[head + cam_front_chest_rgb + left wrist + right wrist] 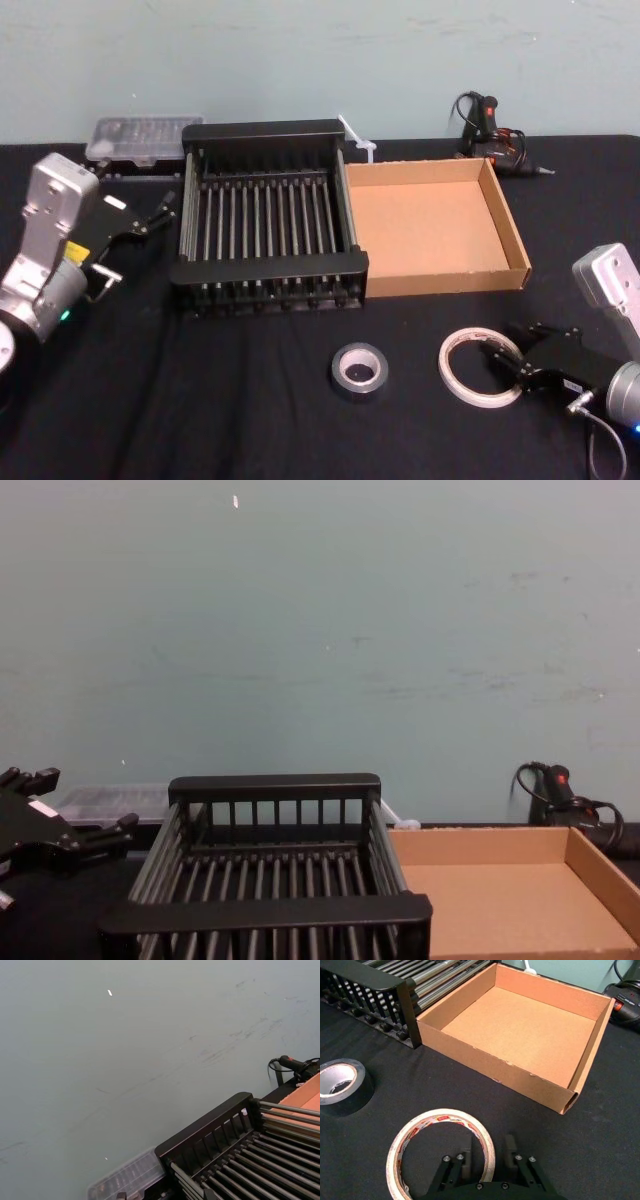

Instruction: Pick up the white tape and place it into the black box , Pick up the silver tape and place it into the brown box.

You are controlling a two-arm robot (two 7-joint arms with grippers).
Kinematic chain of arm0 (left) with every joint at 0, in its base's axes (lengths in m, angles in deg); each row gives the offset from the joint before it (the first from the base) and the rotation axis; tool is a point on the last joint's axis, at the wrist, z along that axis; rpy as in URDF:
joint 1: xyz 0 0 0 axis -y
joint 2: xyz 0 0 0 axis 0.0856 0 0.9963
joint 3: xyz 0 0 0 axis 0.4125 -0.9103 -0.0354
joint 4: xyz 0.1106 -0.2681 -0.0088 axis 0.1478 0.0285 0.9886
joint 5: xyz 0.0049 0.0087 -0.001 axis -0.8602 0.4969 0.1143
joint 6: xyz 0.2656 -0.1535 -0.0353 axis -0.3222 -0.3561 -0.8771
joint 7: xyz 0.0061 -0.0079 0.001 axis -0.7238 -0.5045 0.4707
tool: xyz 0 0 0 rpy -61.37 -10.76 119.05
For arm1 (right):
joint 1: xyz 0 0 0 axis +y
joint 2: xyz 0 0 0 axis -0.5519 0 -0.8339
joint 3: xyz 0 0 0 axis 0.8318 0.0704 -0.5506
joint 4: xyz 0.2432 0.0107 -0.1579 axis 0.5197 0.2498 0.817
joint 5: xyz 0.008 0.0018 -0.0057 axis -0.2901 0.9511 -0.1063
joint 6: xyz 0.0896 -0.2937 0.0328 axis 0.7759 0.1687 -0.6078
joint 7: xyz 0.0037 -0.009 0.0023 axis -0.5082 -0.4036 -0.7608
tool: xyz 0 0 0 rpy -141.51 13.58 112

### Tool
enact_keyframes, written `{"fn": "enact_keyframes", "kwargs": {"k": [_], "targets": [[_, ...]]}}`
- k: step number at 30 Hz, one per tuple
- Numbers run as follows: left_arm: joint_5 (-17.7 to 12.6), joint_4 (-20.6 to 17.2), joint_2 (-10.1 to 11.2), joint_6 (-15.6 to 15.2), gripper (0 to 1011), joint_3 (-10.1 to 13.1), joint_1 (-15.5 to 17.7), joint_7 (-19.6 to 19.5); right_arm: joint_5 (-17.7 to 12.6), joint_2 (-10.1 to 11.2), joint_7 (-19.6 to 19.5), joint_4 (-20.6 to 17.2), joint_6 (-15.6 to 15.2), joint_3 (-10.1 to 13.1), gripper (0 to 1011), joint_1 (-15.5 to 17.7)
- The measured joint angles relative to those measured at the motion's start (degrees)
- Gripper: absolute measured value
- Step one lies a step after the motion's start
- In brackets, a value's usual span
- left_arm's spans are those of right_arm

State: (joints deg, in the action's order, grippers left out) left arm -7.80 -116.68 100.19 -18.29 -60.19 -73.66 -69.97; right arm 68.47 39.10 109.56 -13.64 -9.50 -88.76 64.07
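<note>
Nothing's in a box yet, so you've got both placements ahead of you. The black box (268, 266) and the brown box (440, 281) sit side by side toward the back edge of the surface (200, 410), and both have bare bottoms. The silver tape (359, 371) lies flat near the middle of the front edge, untouched. The white tape (442, 1152) lies flat too, further along toward the front-right corner, and that's where your right gripper (488, 1142) is. Its fingers are apart and straddling the ring's wall, one inside the hole and one outside, not pinched on it as far as I can see. Looks to me like the grasp is lined up and just needs closing. Your left gripper (140, 238) hangs off the black box's left side, fingers spread, holding nothing.
</note>
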Motion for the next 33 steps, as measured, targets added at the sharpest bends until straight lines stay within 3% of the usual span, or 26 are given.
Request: {"fn": "enact_keyframes", "kwargs": {"k": [1,6,13,33], "targets": [[0.0,0.0,0.0,0.0,1001,0.0,0.0,0.0,0.0,0.0,0.0,0.0,0.0,0.0,445,0.0],[0.0,0.0,0.0,0.0,1001,0.0,0.0,0.0,-0.03,0.0,0.0,0.0,0.0,0.0,242,0.0],[0.0,0.0,0.0,0.0,1001,0.0,0.0,0.0,-0.03,0.0,0.0,0.0,-0.01,0.0,77,0.0],[0.0,0.0,0.0,0.0,1001,0.0,0.0,0.0,-0.23,0.19,0.84,-0.42,0.47,0.47,77,0.17]]}}
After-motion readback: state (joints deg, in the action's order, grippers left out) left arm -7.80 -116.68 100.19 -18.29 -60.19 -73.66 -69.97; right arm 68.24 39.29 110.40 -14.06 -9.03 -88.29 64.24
